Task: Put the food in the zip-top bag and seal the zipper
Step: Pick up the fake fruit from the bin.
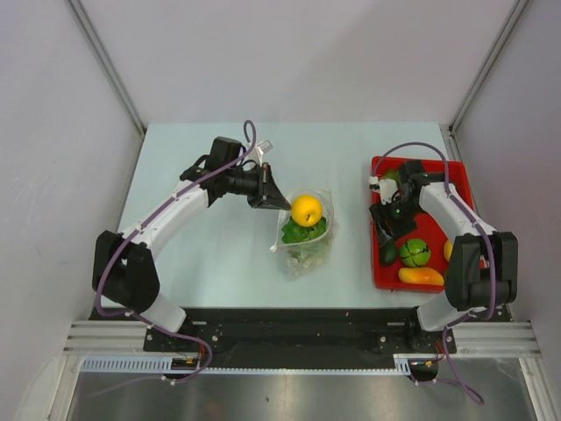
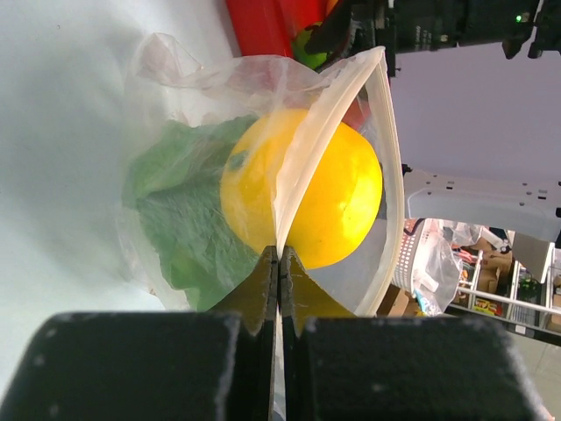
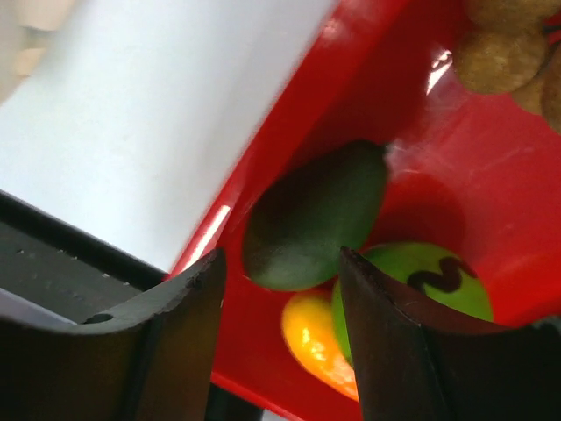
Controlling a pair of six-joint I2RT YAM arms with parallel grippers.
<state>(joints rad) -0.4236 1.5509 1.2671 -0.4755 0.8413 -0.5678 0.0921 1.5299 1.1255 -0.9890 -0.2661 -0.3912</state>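
Observation:
The clear zip-top bag (image 1: 305, 235) lies mid-table with green lettuce (image 1: 303, 232) inside and a round yellow-orange fruit (image 1: 306, 210) at its mouth. My left gripper (image 1: 273, 199) is shut on the bag's rim at the zipper strip (image 2: 302, 167), holding the mouth up; the fruit (image 2: 329, 197) and lettuce (image 2: 180, 206) show through the plastic. My right gripper (image 1: 390, 219) is open over the red tray (image 1: 434, 180), above a dark green oval piece (image 3: 316, 215), next to a light green round piece (image 3: 425, 289) and an orange-yellow piece (image 3: 316, 338).
The tray also holds a brown lumpy item (image 3: 504, 53) at its far end and a yellow piece (image 1: 449, 250) beside the right arm. The tray's left wall (image 3: 272, 132) stands just left of my right fingers. White walls enclose the table.

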